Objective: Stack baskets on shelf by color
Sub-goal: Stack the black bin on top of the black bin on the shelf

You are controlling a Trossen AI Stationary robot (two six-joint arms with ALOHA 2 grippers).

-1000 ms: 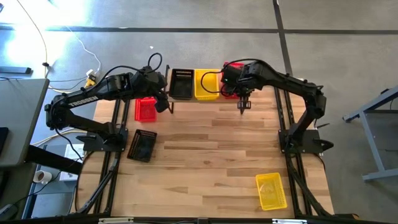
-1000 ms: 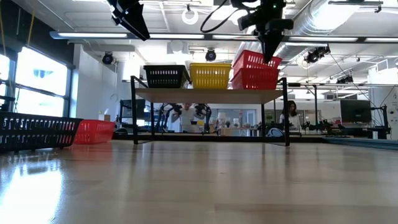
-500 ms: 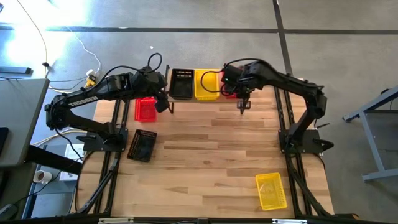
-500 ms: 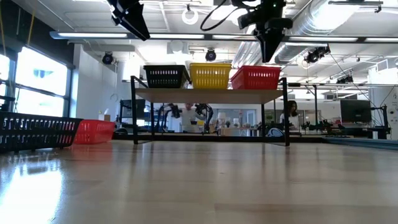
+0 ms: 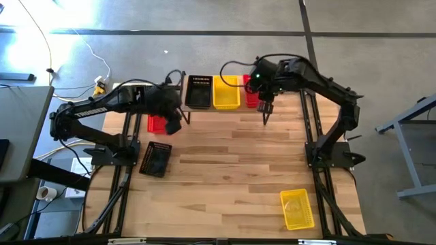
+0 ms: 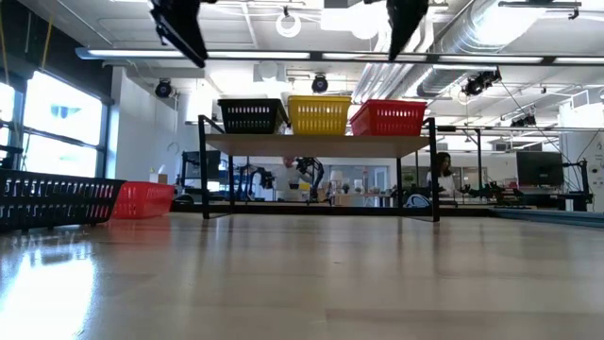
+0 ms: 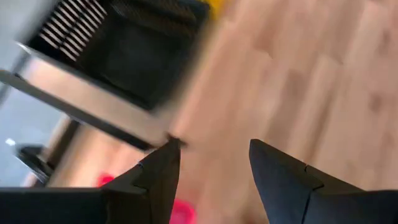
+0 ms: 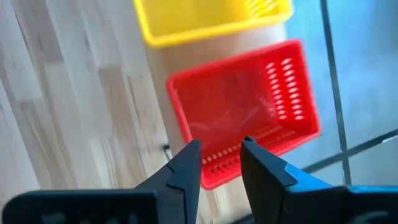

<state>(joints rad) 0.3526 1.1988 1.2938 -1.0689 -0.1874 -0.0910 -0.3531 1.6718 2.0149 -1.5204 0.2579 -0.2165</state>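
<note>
Left in the high view: left gripper (image 5: 173, 126) empty, fingers apart, above loose red basket (image 5: 157, 124); crooked grab likely. Centre top: shelf (image 5: 235, 109) carrying black, yellow, red stacks. Right: right gripper (image 5: 266, 111) empty, slightly parted, beside red stack (image 5: 250, 94); could nudge it off.

My high camera looks straight down on the whole light wooden counter (image 5: 231, 170) and both arms. My low camera sits at counter height, looking level across to the low plank-topped shelf on black legs (image 6: 321, 144) and the room behind. Both show the shelf's black, yellow and red mesh baskets. My left wrist camera looks down close past its dark fingers (image 7: 155, 177) at the shelf edge. My right wrist camera faces down onto the red perforated plastic basket (image 8: 242, 112), also seen from above.
</note>
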